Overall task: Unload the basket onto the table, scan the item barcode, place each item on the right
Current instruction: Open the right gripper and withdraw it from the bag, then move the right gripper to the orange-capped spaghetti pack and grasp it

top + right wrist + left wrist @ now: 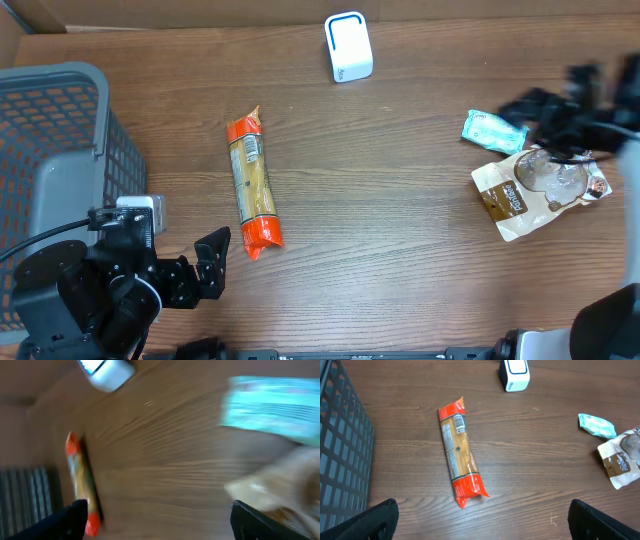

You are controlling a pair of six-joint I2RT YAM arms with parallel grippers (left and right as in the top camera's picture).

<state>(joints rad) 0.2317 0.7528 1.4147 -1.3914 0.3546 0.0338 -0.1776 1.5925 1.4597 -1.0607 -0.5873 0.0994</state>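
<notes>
Place: you are looking at a mock shop checkout, laid out as a test bench | Fixtures: wood-grain table (380,200), cardboard backing wall (200,12) | Shop signs: grey plastic shopping basket (60,150), small white scanner box (348,47) | Stock you can count: orange-ended pasta packet (253,183), teal packet (492,130), brown pouch (510,200)

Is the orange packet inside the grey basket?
No, the orange packet lies on the table, apart from the grey basket.

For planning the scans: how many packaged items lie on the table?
3: orange packet left of centre, teal packet at right, brown pouch beside it. The basket may hide more.
</notes>
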